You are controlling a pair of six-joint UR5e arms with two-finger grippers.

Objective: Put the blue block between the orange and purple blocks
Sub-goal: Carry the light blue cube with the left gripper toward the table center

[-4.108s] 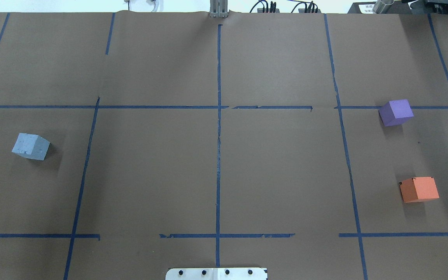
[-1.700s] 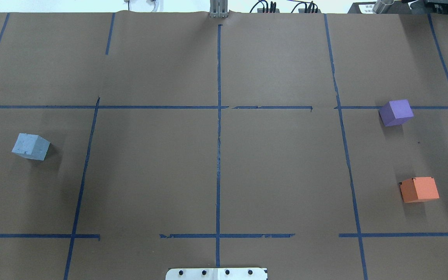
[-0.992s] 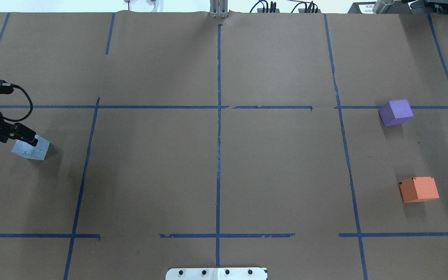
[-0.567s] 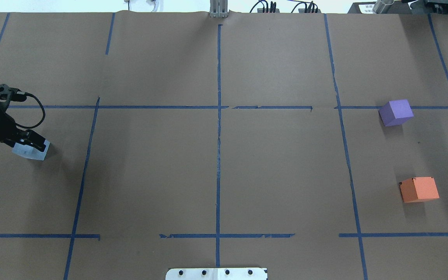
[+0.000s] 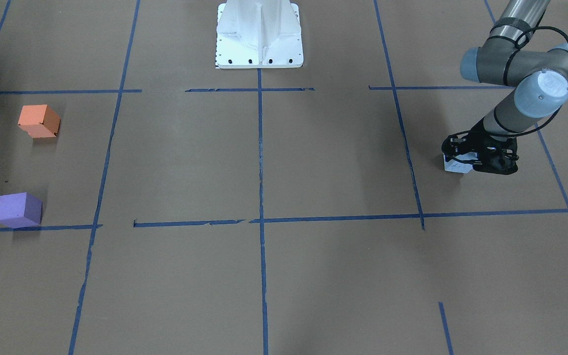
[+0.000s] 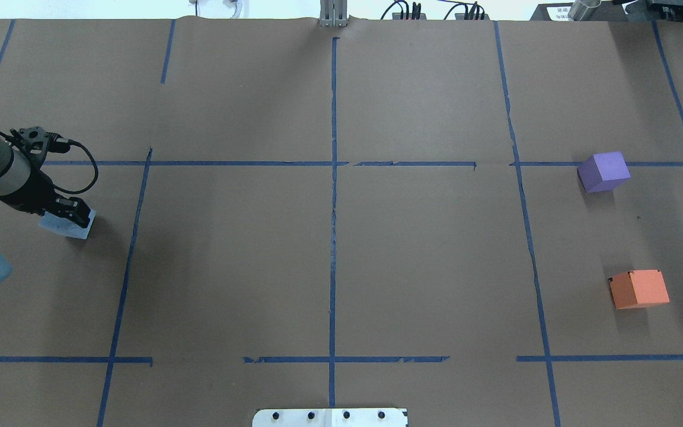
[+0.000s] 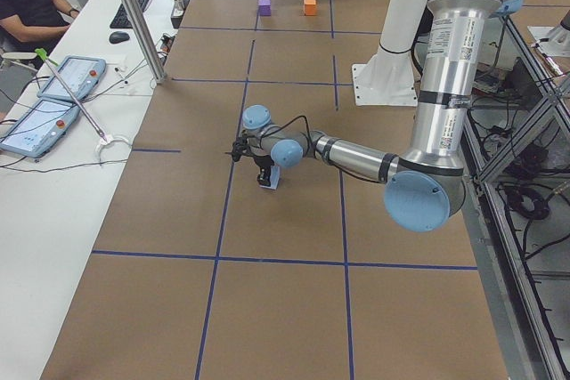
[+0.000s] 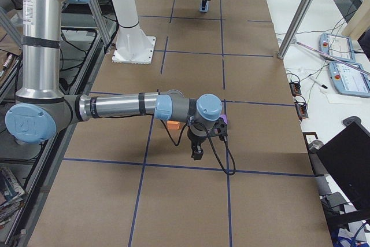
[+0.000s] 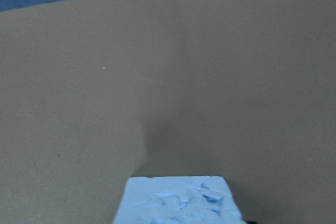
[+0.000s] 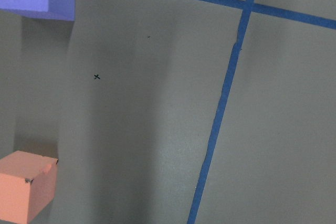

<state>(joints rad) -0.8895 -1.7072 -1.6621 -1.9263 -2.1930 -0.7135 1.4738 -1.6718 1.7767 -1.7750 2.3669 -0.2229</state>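
The light blue block (image 6: 76, 229) is at the table's left, with my left gripper (image 6: 70, 216) closing on it from above. It also shows in the front view (image 5: 456, 166) under the left gripper (image 5: 471, 161) and at the bottom of the left wrist view (image 9: 178, 200), with a shadow on the paper beside it. The purple block (image 6: 605, 171) and the orange block (image 6: 640, 289) sit at the far right with a gap between them. My right gripper (image 8: 198, 154) hangs near them and shows only in the exterior right view. I cannot tell whether it is open or shut.
Brown paper with blue tape lines (image 6: 333, 237) covers the table. The white robot base (image 5: 259, 34) stands at the robot's edge, mid-table. An operators' side table with tablets (image 7: 53, 100) and a metal pole (image 7: 138, 15) lie beyond the far edge.
My left arm came in from the left, came down over the blue block and is closing on it. The block has shifted a little to the right with the gripper. The purple and orange blocks have not moved.
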